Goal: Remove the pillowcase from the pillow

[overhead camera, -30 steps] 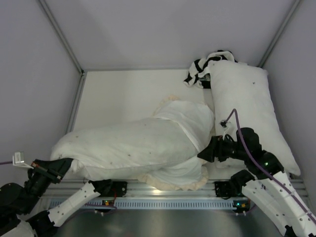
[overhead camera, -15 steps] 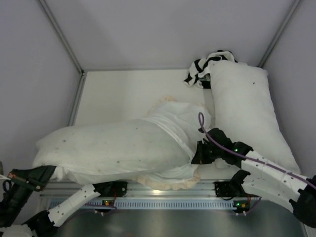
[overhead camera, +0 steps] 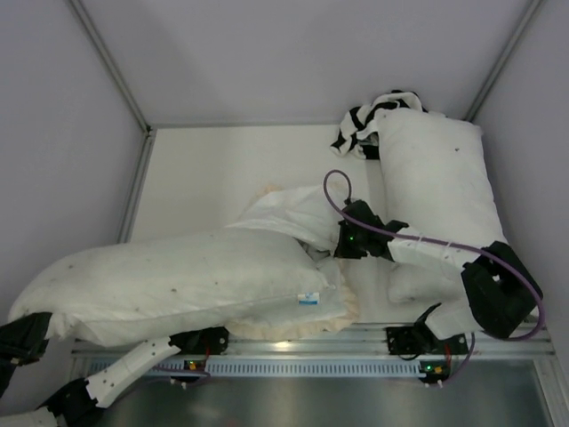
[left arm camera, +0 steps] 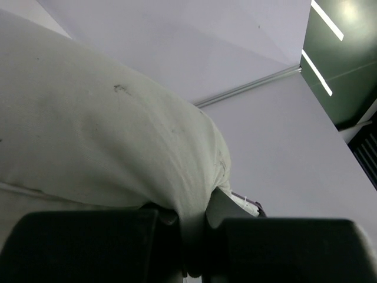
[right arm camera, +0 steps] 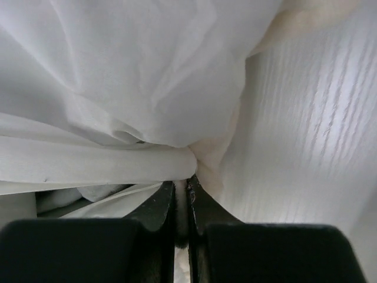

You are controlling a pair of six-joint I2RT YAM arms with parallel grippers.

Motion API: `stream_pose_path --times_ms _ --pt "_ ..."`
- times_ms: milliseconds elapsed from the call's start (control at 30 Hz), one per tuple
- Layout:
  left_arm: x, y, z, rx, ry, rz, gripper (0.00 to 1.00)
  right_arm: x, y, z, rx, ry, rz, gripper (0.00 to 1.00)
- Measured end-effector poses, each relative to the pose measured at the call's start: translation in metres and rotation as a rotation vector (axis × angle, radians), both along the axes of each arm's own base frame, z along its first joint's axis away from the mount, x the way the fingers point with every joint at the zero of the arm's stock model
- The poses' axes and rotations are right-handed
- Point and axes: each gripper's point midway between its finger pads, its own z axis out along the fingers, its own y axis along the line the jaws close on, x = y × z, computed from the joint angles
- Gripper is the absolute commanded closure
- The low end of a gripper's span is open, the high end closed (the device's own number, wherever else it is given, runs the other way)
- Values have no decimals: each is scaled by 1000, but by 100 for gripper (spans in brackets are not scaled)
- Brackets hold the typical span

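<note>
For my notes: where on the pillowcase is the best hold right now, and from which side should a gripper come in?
Probably the slack, bunched fabric on the right side of the pillowcase, approached from the right, away from the pillow. There the cloth looks empty and folded thin enough to pinch; the right gripper is shut on such a fold, the left gripper on the pillow's left end.

Speckled white pillow [overhead camera: 178, 276] lies across near-L edge, R end on crumpled cream pillowcase [overhead camera: 298, 216] w/ frill

Left end effector [left arm camera: 191, 227] high, far left; right end effector [right arm camera: 182, 190] forward, arm outstretched; both pinched tight.
</note>
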Motion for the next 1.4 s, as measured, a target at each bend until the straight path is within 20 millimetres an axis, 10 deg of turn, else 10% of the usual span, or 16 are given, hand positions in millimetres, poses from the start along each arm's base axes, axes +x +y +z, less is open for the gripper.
stream_pose_path --times_ms 133,400,567,900,1400 --pt "6 -7 -4 4 21 -2 100 25 -8 23 6 -77 -27 92" --pt "45 -60 -33 127 140 -32 100 41 -24 143 113 -367 0 1" --pt "54 -79 -51 191 188 -60 100 19 -40 187 247 -443 30 0" --pt "59 -86 -54 207 195 -71 100 -58 -21 111 399 -155 241 1" --pt "60 -94 -59 221 204 -100 100 -54 -1 92 511 -156 284 0"
